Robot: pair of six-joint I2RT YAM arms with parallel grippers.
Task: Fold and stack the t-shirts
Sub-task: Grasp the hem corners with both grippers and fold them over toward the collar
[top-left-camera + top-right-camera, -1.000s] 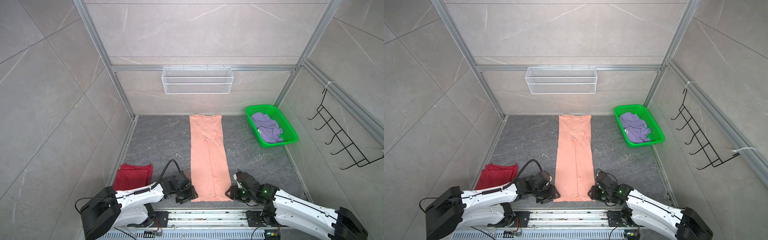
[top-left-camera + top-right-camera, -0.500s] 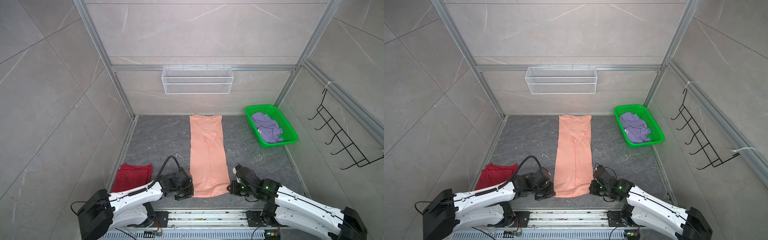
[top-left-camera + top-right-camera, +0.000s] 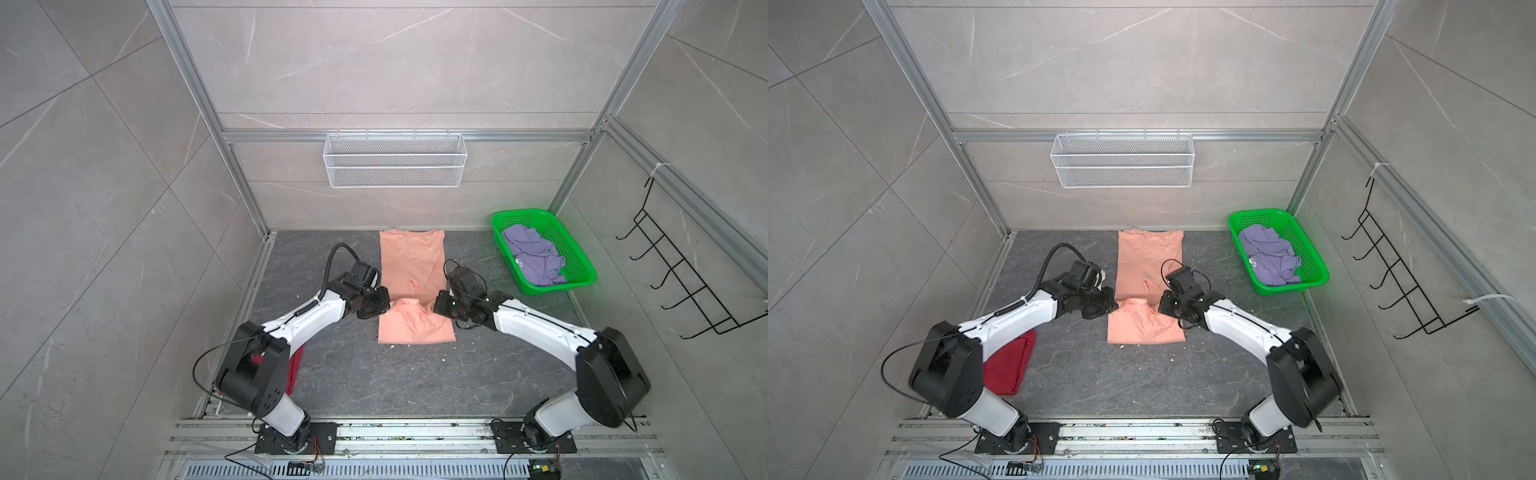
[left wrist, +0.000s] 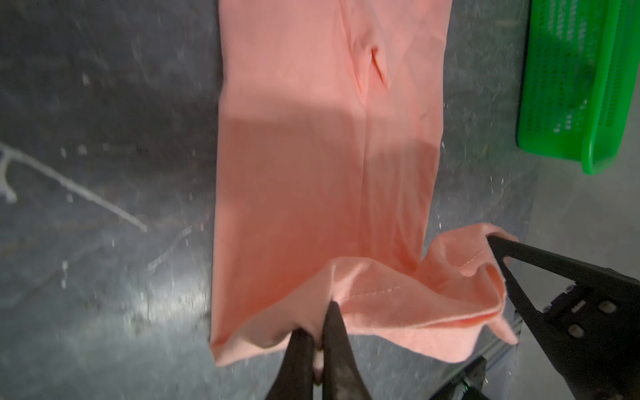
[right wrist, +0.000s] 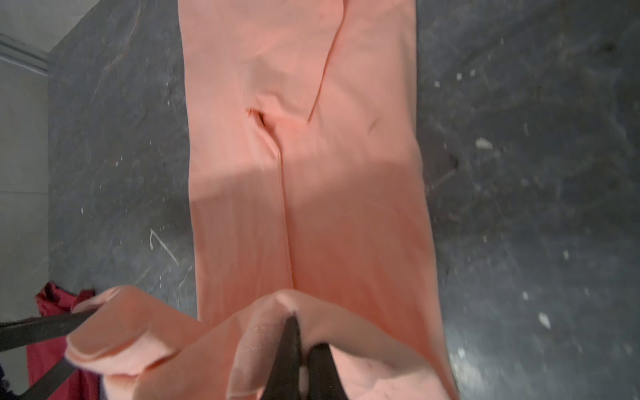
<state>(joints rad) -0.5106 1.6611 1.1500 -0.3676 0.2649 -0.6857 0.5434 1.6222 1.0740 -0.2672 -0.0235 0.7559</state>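
Dark red t-shirt (image 3: pixel 1009 365) lies near-left, partly under the left arm (image 3: pixel 1017 311). Left gripper (image 3: pixel 385 306) and right gripper (image 3: pixel 435 306) each clamp a hem corner of the peach t-shirt (image 3: pixel 409 257), with the hem raised above its mid-length. Its long axis runs straight away from both claws to the far end by the back wall (image 3: pixel 374 212); the lavender t-shirt (image 3: pixel 532 257) sits in the far-right green basket (image 3: pixel 552 289).

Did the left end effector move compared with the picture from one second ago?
Yes. The left end effector, shut on the hem of the peach-orange cloth t-shirt, went away from the near metal rail, toward the white wire wall basket.
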